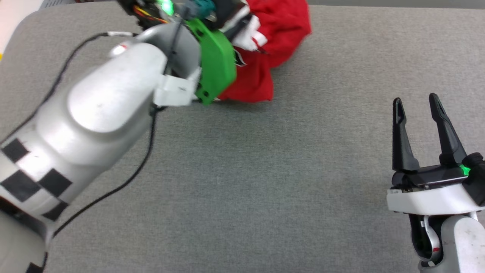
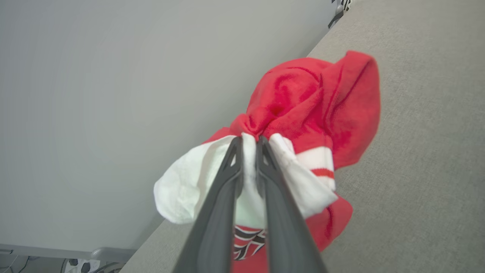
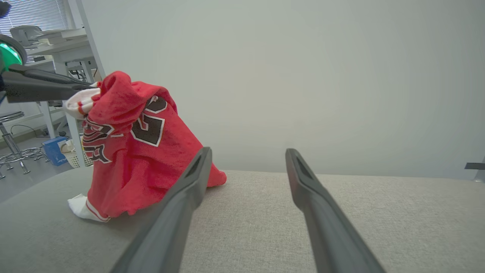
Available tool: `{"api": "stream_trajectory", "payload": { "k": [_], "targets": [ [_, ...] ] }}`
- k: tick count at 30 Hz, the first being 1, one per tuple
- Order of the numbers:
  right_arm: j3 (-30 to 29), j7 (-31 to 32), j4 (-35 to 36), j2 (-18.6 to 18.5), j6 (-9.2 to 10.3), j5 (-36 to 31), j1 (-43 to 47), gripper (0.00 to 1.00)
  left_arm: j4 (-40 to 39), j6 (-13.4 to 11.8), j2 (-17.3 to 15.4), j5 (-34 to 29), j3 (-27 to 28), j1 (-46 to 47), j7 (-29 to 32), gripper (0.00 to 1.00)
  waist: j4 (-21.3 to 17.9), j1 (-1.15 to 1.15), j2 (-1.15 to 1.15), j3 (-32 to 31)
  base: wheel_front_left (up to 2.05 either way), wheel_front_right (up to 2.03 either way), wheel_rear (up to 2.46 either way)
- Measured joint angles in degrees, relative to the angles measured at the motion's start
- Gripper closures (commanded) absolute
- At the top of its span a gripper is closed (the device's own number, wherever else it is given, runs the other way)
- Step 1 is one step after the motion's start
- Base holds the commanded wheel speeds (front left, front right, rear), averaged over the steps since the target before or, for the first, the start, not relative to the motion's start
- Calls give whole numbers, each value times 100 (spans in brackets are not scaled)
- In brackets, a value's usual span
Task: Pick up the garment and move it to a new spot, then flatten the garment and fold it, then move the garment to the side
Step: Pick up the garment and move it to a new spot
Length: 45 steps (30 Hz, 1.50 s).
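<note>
The garment (image 1: 280, 34), a red jersey with white sleeves and black lettering, hangs bunched at the far middle of the grey table (image 1: 246, 182). My left gripper (image 2: 249, 142) is shut on a fold of white sleeve and red cloth at its top. In the right wrist view the garment (image 3: 136, 151) is lifted into a tent shape, its lower edge still resting on the table, with the left gripper's dark fingers (image 3: 49, 85) pinching its top from the left. My right gripper (image 1: 415, 104) stands open and holds nothing at the lower right, well apart from the garment.
The grey padded table ends just behind the garment, with a pale wall (image 3: 303, 76) beyond. Left of the table stand a white desk (image 3: 57, 45), a stool (image 3: 11, 151) and a basket on the floor. My left forearm (image 1: 102, 110) and its cable cross the table's left.
</note>
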<state>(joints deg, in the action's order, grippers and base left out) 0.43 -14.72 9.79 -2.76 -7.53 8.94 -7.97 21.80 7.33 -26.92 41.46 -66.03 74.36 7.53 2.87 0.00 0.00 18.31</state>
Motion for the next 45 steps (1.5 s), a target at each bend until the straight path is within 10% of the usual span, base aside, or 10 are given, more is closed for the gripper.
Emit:
{"api": "stream_trajectory", "payload": {
  "k": [12, 25, 26, 27, 37, 45],
  "targets": [
    [-436, -1, 8, -2, 0, 205, 1, 0, 417, 0, 1826, -321, -719, -689, -70, 100, -757, 0, 0, 150, 0, 0, 0],
    [-431, 0, -44, -2, 0, 252, -7, 0, -14, 0, 2237, -1281, -747, -2622, 935, 100, -1005, 0, 0, 382, 0, 0, 0],
    [-432, -1, -54, -2, 0, 252, -7, 0, -15, 0, 2252, -1277, -749, -2629, 867, 71, -993, 0, 0, 371, 0, 0, 0],
    [-432, 0, -68, -2, 0, 250, -7, 0, -8, 0, 2271, -1261, -747, -2625, 739, 0, -976, 0, 0, 349, 0, 0, 0],
    [-450, 0, -171, -2, 0, 165, 296, 0, 699, -16, 2360, -887, -487, -2182, -1661, 0, -732, 0, 0, -147, 0, 0, 0],
    [-381, 0, -199, -2, 0, 32, 569, 0, 837, -822, 2043, -896, 625, -2451, -2219, 0, -445, 0, 0, -616, 0, 0, 0]
  ]
}}
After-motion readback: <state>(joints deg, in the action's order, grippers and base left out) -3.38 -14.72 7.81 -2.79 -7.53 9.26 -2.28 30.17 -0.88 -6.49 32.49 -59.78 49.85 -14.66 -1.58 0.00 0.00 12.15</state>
